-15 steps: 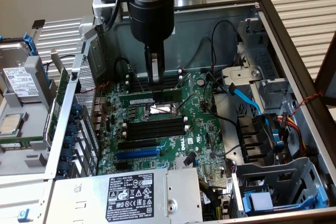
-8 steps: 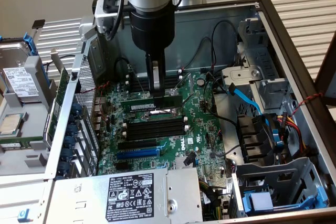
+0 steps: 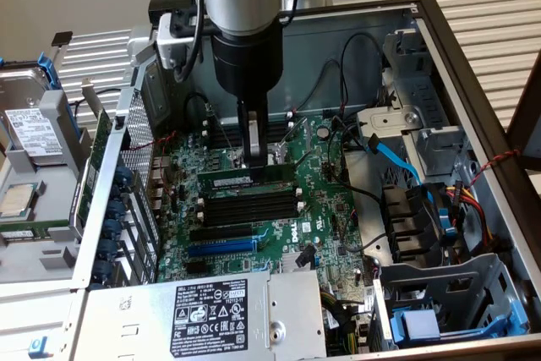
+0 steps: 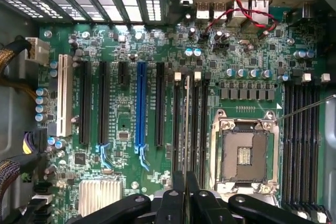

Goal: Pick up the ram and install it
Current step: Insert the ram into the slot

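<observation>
The ram [image 3: 226, 178] is a thin green stick standing on edge along the first black memory slot [image 3: 254, 203] of the bank in the middle of the green motherboard [image 3: 325, 226]. My gripper [image 3: 255, 156] comes straight down on it and is shut on its upper edge near the middle. In the wrist view the ram [image 4: 187, 119] shows edge-on as a pale line over the black slots [image 4: 202, 129], running out from between my fingertips [image 4: 185, 195]. Whether the stick is seated in the slot I cannot tell.
The open computer case surrounds the arm. An open CPU socket [image 4: 245, 150] lies beside the slots, with a second slot bank [image 4: 302, 145] beyond. A blue cable [image 3: 393, 158] and drive cages crowd the exterior view's right. A hard drive [image 3: 30, 128] sits outside.
</observation>
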Controlling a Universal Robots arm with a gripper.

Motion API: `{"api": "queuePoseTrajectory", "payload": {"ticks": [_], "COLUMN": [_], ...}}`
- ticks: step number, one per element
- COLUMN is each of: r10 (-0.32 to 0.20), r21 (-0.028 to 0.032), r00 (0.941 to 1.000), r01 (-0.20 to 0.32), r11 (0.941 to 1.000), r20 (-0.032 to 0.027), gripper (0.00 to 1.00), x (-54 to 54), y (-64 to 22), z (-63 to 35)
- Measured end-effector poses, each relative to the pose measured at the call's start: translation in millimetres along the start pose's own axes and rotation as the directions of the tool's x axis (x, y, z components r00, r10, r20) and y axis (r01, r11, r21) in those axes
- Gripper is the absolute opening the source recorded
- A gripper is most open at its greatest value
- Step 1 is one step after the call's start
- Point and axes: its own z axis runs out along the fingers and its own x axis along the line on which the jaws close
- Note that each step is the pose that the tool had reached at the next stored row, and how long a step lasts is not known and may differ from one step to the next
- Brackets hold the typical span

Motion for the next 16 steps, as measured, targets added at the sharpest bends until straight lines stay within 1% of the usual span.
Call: {"api": "queuePoseTrajectory", "payload": {"ticks": [5, 12, 16], "r10": [-0.003, -0.006, -0.013], "r21": [-0.0001, -0.0002, -0.0009], "r00": [1.0000, 1.0000, 0.9999], "r01": [0.003, 0.006, 0.013], "r11": [1.0000, 1.0000, 0.9999], "r20": [-0.0001, -0.0001, -0.0001], "gripper": [0.13, 0.13, 0.13], "x": [2.7, 4.0, 4.3], "y": [-0.1, -3.7, -4.2], "z": [4.5, 9.4, 12.2]}}
